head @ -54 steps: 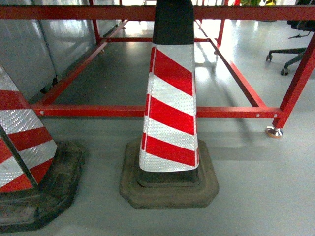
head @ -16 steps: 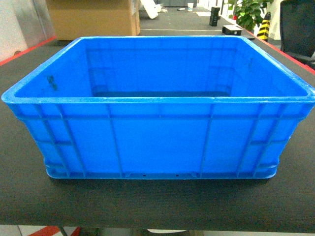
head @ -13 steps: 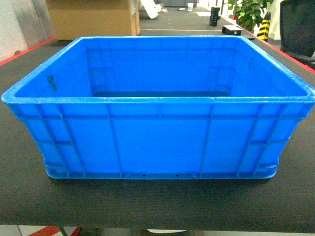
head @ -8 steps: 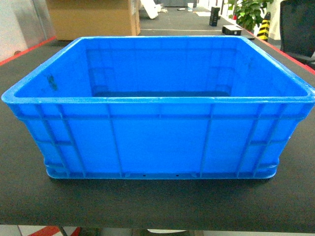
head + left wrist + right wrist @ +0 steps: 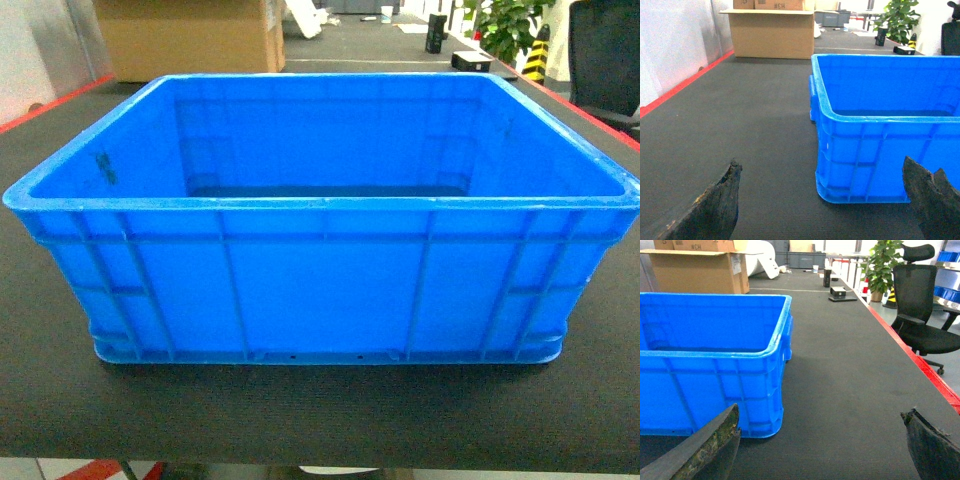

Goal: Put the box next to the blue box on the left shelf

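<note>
On the dark mat, the box (image 5: 320, 270) sits unmoved; both grippers' jaws stay apart.

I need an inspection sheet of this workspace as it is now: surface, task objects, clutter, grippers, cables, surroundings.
Surface: dark mat tabletop with a red edge stripe.
Job's things: blue box stands upright on the mat, open-topped and empty; left shelf not in view.
Clutter: cardboard box behind the blue box; small black items further back.
Grippers: left gripper open, at the box's left corner; right gripper open, at its right corner; neither touches it.
Cables: nothing seen.
Surroundings: potted plant, black office chair, white wall.
</note>
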